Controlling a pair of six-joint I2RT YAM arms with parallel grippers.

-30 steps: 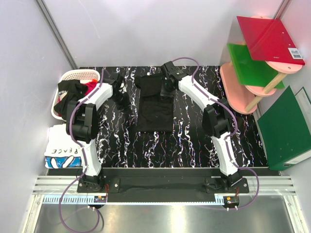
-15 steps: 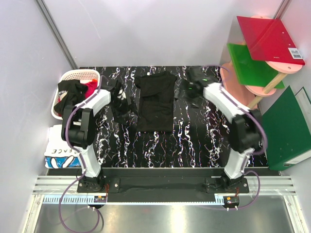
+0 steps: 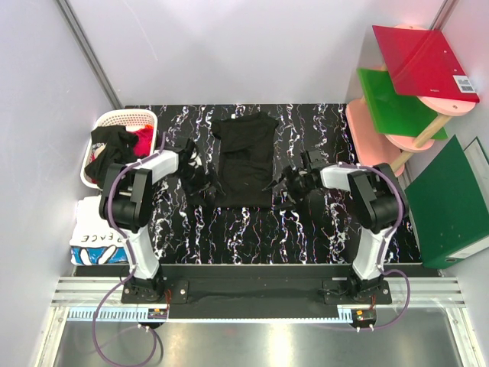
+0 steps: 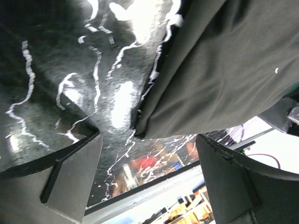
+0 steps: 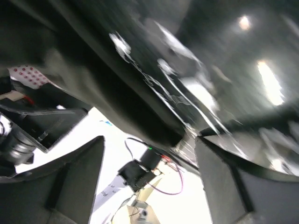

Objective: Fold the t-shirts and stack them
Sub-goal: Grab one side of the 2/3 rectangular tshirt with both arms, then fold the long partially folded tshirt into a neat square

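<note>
— Where did we find the black t-shirt?

— Flat in the middle of the marbled counter, collar toward the far wall, with both hands down at its near end.

— How did the hands stand?

— We saw the left hand low at the near left corner, spread wide and gripping nothing. From its wrist the hem corner of the black t-shirt lay between the fingers, unclamped. The right hand sat at the near right edge, gaping as well and empty. Its wrist view was blurred, so we could not tell whether it touched cloth.

— What crowded the place?

— On the left we had the white basket at the far corner, holding a black shirt and a red shirt. The left arm rose just beside it. Nearer us lay the white "PEACE" shirt, at the counter's left edge. On the right stood a pink tiered stand carrying a green folder and a red folder, with a green binder nearer us. All of those were well apart from the black t-shirt.
</note>
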